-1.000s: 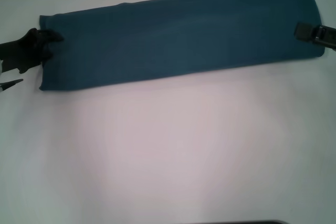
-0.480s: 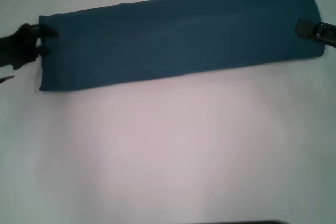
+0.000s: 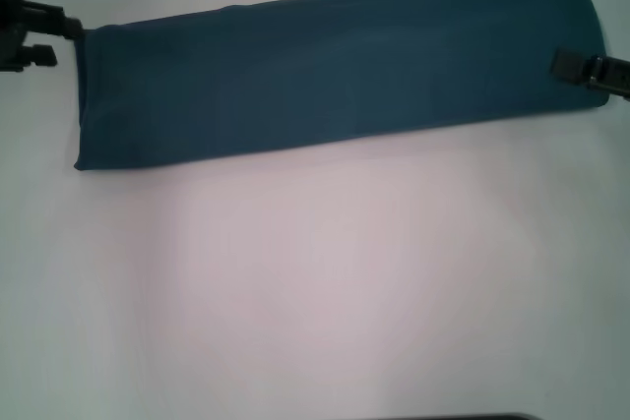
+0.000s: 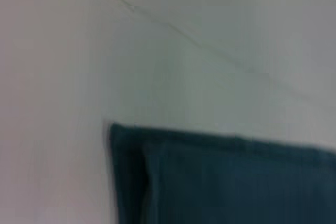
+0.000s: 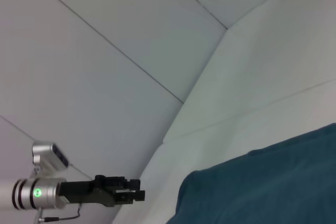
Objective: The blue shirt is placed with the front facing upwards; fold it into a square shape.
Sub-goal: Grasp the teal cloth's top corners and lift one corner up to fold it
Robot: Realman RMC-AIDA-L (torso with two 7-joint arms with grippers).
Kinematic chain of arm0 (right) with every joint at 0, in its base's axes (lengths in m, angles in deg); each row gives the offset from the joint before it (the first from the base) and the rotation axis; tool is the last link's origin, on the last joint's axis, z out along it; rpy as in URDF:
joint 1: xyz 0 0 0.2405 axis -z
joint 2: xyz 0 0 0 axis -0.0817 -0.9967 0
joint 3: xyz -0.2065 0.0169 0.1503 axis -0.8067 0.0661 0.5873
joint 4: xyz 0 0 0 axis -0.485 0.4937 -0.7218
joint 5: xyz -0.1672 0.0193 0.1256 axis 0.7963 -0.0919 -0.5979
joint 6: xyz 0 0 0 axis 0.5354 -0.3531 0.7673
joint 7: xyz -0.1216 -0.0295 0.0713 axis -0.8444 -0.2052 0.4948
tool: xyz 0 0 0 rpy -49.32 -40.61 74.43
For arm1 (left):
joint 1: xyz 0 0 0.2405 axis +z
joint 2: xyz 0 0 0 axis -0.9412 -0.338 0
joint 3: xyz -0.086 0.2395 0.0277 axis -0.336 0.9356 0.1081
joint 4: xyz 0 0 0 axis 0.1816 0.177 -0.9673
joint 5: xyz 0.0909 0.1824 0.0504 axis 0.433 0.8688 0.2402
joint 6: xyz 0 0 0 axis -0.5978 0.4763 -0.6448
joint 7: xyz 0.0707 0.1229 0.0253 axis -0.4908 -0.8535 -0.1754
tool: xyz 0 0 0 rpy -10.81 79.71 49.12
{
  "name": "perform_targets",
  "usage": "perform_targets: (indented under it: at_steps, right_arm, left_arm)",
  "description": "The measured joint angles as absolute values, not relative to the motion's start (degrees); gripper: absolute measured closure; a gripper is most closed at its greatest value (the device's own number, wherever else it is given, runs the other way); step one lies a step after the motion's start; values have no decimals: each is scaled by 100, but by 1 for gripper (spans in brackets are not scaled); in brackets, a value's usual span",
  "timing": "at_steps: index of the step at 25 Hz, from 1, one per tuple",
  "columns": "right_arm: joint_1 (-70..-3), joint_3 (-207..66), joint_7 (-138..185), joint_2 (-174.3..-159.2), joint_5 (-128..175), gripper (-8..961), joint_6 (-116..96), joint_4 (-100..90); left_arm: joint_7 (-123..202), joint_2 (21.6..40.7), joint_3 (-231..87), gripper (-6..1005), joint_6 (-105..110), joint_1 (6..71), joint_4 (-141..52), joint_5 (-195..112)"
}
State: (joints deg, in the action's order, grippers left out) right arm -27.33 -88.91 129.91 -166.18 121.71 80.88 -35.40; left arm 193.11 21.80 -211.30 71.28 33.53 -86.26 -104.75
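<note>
Teal cloth is seen stretched across the far half of the white desk (image 3: 315, 292): one blue shirt (image 3: 335, 66), folded into a single long band with its plain side up. The band is laid slightly slanted, its right end farther from the robot than its left. Its near long edge is straight and clean, and the left short edge is cut square, a doubled layer being shown at that corner in the left wrist view (image 4: 220, 182). The right end is rounded at its far corner. No lettering is visible on the cloth.

Two end effectors are counted, one at each short end. The left end effector (image 3: 61, 27) is held at the far left corner of the band, just beside the cloth edge; whether it is released or clenched cannot be told. From the right wrist view it is seen farther off (image 5: 137, 195), above the desk and just off the shirt's corner (image 5: 262, 182). The right end effector (image 3: 569, 64) is laid over the right end of the band, against the cloth; a grasp cannot be confirmed.

Broad open desk is left along the whole near side of the shirt, and narrower bare strips are left beyond its far edge and past its left end.
</note>
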Motion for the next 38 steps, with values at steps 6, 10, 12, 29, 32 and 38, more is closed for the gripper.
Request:
perform_targets:
  at_steps: [6, 10, 12, 29, 32, 38]
  right_arm:
    - [-2752, -8895, 12970, -16618, 12197, 9, 8041, -3522]
    - [-2754, -8894, 12979, -16618, 12199, 9, 8039, -3527]
    - [-2754, -8893, 12989, -16618, 12201, 9, 8039, -3530]
    - [-2744, -8900, 13010, -16618, 12208, 8, 8072, -3506]
    - [-2755, -8900, 13010, -16618, 12207, 8, 8084, -3505]
    - [-2742, -8902, 13010, -16618, 12207, 8, 8073, -3506]
  left_arm:
    - [19204, 2299, -20845, 420, 7282, 2963, -8694, -9735]
    - [19427, 2447, -20899, 420, 7048, 2957, -8618, -9372]
    - [19523, 2460, -20901, 420, 7012, 2966, -8582, -9341]
    - [20013, 2666, -21748, 382, 6644, 3172, -8418, -9320]
    - [20013, 2668, -21731, 326, 6617, 3160, -8417, -9312]
    - [20107, 2727, -21726, 300, 6271, 3173, -8278, -9295]
